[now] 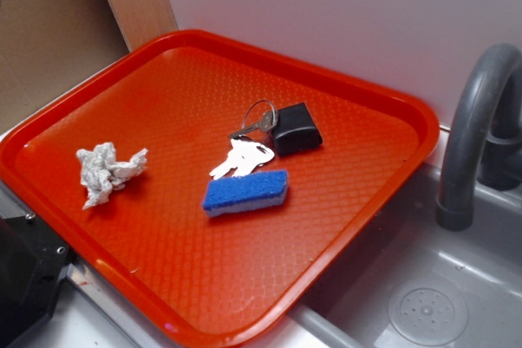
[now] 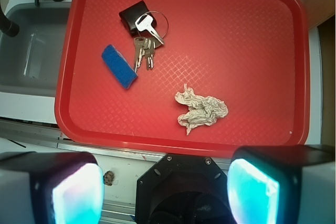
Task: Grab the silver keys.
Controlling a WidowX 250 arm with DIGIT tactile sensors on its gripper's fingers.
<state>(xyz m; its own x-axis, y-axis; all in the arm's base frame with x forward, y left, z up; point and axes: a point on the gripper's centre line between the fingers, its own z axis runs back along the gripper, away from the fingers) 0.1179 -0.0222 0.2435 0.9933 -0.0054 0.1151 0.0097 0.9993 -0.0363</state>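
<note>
Tool (image 2: 165, 190): two boxy black fingers (image 2: 50, 187), glowing cyan inner pads. Beside the tray: black octagonal mount (image 2: 181, 187), two small screws on top.

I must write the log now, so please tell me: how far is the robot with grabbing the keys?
Nothing looks done yet. The keys lie on the red tray, beside the black fob and near the blue sponge. The gripper is open and holds nothing, its fingers apart and short of the tray. Left: reach over the keys, lower, close and lift.
</note>
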